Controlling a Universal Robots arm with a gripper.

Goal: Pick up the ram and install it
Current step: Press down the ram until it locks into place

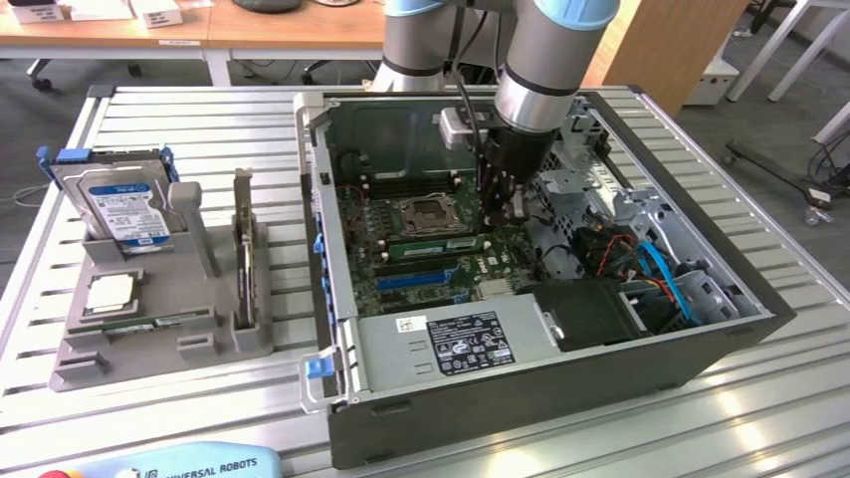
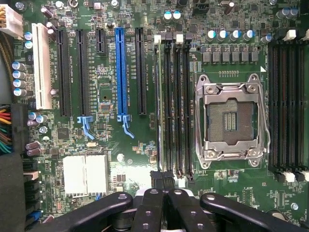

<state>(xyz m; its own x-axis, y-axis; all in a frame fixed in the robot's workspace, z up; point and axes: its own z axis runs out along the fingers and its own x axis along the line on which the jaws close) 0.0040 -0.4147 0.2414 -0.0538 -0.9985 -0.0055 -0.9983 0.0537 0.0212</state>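
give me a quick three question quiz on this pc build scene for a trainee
1. True or false: the gripper hangs outside the computer case.
2. Where is the ram? A on the floor; B upright on the motherboard, beside the processor socket; C on the desk behind.
3. Fill in: the hard drive stands in the grey holder on the exterior view's ____.
Key: 1 false; 2 B; 3 left.

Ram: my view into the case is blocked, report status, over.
Gripper shut, empty, over motherboard. Ram slotted in near processor socket. Nothing blocking it.
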